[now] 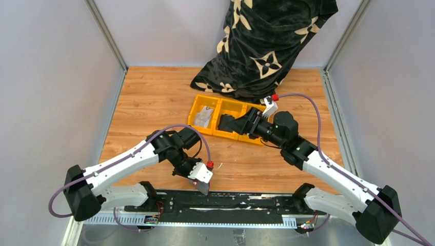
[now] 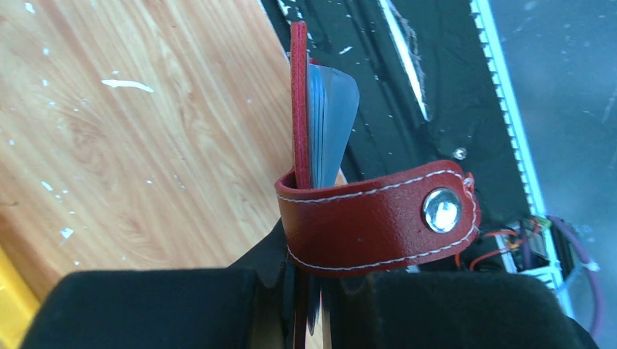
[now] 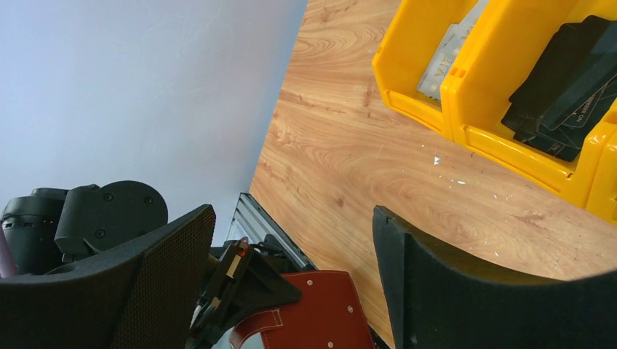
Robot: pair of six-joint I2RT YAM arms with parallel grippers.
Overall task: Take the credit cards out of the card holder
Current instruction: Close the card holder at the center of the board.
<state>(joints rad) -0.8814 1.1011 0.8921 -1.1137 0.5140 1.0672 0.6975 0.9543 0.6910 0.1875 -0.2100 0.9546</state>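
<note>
The dark red card holder stands edge-on between the fingers of my left gripper, which is shut on it. Its strap with a metal snap curls out to the right. Several clear plastic card sleeves stick out of its top. From above, the left gripper holds the holder low over the table's near edge. My right gripper is open and empty above the yellow bin. In the right wrist view the holder lies far below the open right gripper.
The three-compartment yellow bin holds pale grey cards in its left compartment and dark flat cards with small print in the middle one. A black patterned cloth hangs at the back. A black rail runs along the near edge.
</note>
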